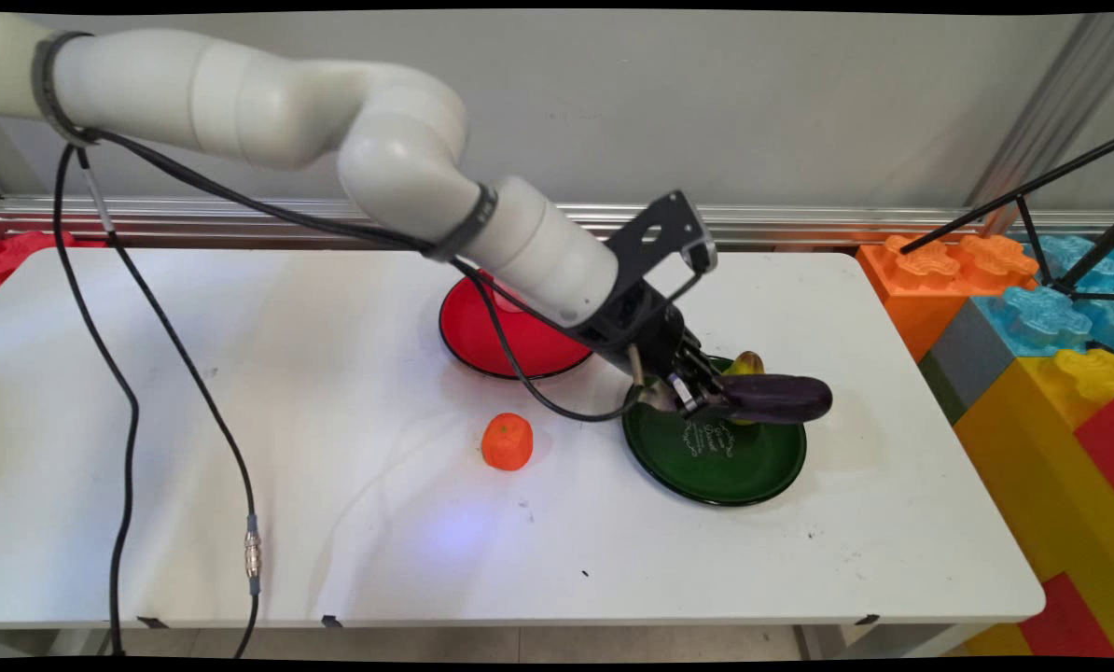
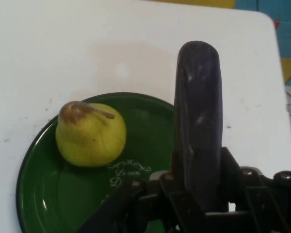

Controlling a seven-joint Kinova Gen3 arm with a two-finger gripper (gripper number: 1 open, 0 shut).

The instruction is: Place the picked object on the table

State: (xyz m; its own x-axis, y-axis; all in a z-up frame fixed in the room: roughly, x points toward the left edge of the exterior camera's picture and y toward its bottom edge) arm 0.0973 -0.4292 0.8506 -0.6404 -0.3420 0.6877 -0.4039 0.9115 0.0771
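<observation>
2 plates sat on the white table [image 1: 240, 420]: 1 red plate [image 1: 482, 341] toward the wall and 1 green plate [image 1: 716, 467] nearer the front, to the red one's right. 3 pieces of produce were in view: 1 dark purple eggplant [image 1: 781, 399], 1 yellow pear [image 1: 748, 363] and 1 orange fruit [image 1: 508, 441].

1 black gripper [image 1: 706, 397] at the end of the white arm reached down over the far left part of the green plate. Its 2 fingers were pinched on the stem end of the eggplant, 1 on each side, and the eggplant stuck out level to the right, above the plate's far rim. From the hand camera, the eggplant [image 2: 198, 116] ran straight up the frame out of the gripper [image 2: 196, 189], its rounded tip over bare table beyond the green plate [image 2: 43, 194].

The pear [image 2: 91, 133] lay on the green plate, beside the eggplant and apart from it, its brown stem end up. White lettering was printed on the plate's middle. The orange fruit rested alone on the table, left of the green plate and in front of the red one, touching neither. The red plate was partly hidden behind the arm.

To the table's right stood 1 stack of large coloured blocks [image 1: 1042, 317] in orange, blue, yellow and red.
</observation>
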